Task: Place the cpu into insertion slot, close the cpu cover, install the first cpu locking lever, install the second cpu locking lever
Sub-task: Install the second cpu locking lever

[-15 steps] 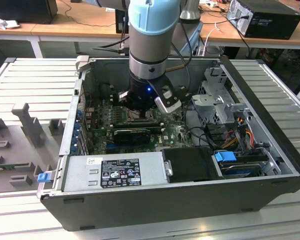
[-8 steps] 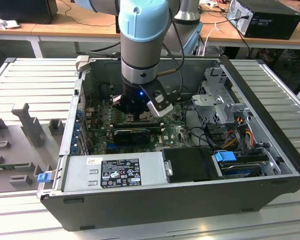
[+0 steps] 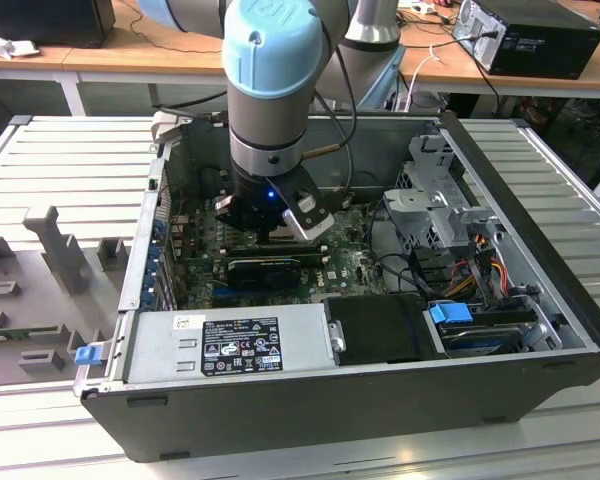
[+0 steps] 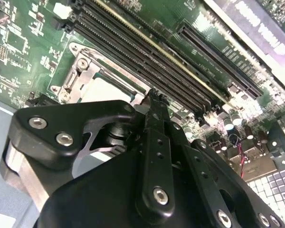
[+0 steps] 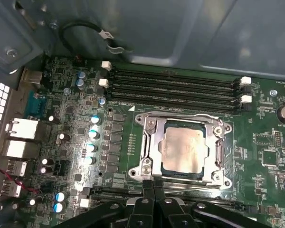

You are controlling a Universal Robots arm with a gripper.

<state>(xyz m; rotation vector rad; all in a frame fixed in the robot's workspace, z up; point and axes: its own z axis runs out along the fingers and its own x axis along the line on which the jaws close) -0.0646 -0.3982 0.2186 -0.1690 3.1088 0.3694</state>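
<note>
Your gripper (image 5: 153, 190) hangs low inside the case (image 3: 540, 330), fingers pressed together and holding nothing, tips just beside the near edge of the cover (image 5: 152, 142). The cpu (image 5: 183, 151) already sits in the slot (image 5: 199, 175), and the cover lies flat over it, its square cut-out framing the chip's grey top. In the second wrist view the fingertips (image 4: 154, 102) stand right at the cover's (image 4: 92, 71) edge, next to the memory slots (image 4: 147, 52).

Risks, as I judge them: I can't make out the levers (too thin to pick out against the frame), so a push could land on the cover or the board (image 5: 76, 118) instead. A slip off a thin lever may scrape the memory slots or the capacitors (image 5: 91, 134) to the left. If the chip isn't fully seated, clamping down bends pins. In the exterior view the arm (image 3: 275, 90) fills only a small part of the case opening, so side clearance is ample.
</note>
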